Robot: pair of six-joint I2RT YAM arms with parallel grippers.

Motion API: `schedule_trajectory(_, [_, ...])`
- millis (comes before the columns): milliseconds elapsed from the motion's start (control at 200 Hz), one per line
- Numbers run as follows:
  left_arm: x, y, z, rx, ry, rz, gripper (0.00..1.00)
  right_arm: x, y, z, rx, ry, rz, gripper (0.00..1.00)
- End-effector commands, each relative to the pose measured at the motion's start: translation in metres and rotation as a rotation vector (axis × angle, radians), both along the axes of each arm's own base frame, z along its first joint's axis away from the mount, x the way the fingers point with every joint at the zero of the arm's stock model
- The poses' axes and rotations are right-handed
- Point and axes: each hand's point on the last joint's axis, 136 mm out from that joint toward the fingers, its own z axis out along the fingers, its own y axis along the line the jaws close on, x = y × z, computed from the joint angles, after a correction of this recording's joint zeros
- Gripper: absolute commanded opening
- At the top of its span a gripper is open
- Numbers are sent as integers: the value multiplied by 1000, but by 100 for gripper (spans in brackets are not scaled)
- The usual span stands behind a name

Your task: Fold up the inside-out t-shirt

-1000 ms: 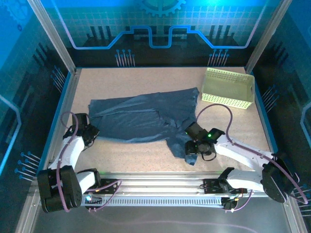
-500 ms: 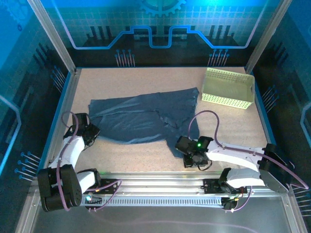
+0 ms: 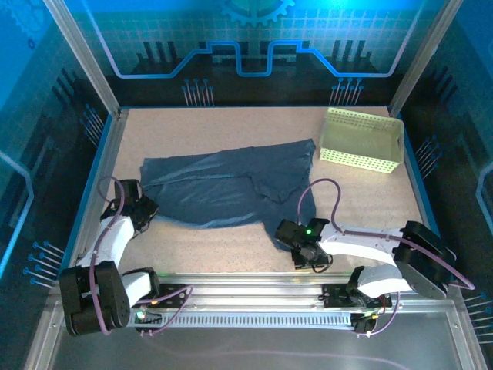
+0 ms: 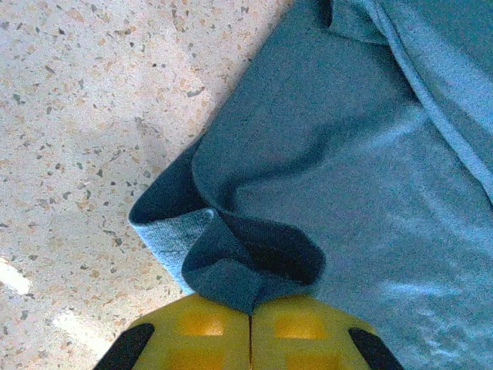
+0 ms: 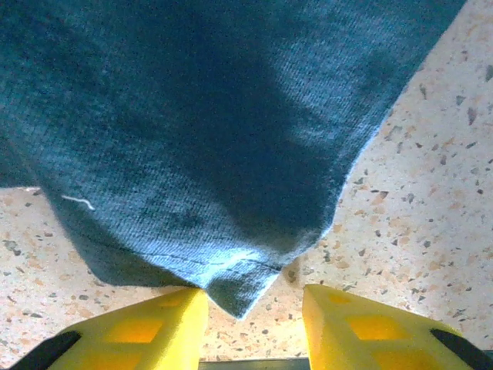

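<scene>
The inside-out t-shirt is lying spread on the bench, left of the basket. The left claw is pinching its corner farthest from the basket — probably anchoring it — while the right claw (jaws apart) is straddling a hem corner.

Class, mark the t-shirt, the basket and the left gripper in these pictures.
t-shirt (image 3: 223, 189), top view, middle of the spread cloth.
basket (image 3: 360, 159), top view, near wall.
left gripper (image 4: 250, 327), left wrist view, seam between its shut fingers.
</scene>
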Motion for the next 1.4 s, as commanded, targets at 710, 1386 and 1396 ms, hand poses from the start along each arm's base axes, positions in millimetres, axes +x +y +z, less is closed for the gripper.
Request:
schedule_trajectory(710, [-4,-5,3,-3,-9,-31,7,25,-17,7,-40,-110,-25,2])
schedule_trajectory(1386, [-64,-21,28,-7,-123,106,0,49,-102,153,-128,-546,-200,0])
schedule_trajectory(1396, [-65,-21,28,-7,-123,110,0,51,-101,158,-116,-559,-203,0])
